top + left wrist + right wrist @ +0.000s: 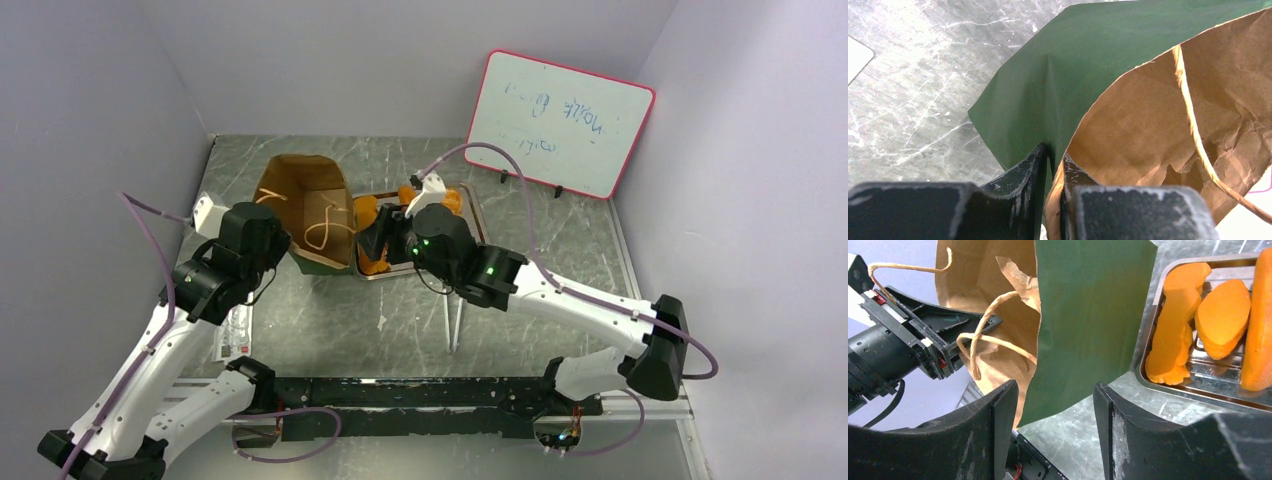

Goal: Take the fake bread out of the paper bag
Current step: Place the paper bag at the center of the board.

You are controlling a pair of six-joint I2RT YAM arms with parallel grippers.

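My left jaws are pinched shut on the paper bag at its rim. My right jaws stand part open with the bag's green wall just ahead of them, gripping nothing. The fake bread lies in the tray just beside the bag. I see none inside, though the bag's bottom is shadowed and a piece may hide there. If my right jaws push in from here, they could crease the thin wall or snag the cord handle. A tug against my left pinch could tear the paper or tip the bag onto the tray. The tongs lie on the table nearer my bases and the whiteboard stands at the back, neither in the way.
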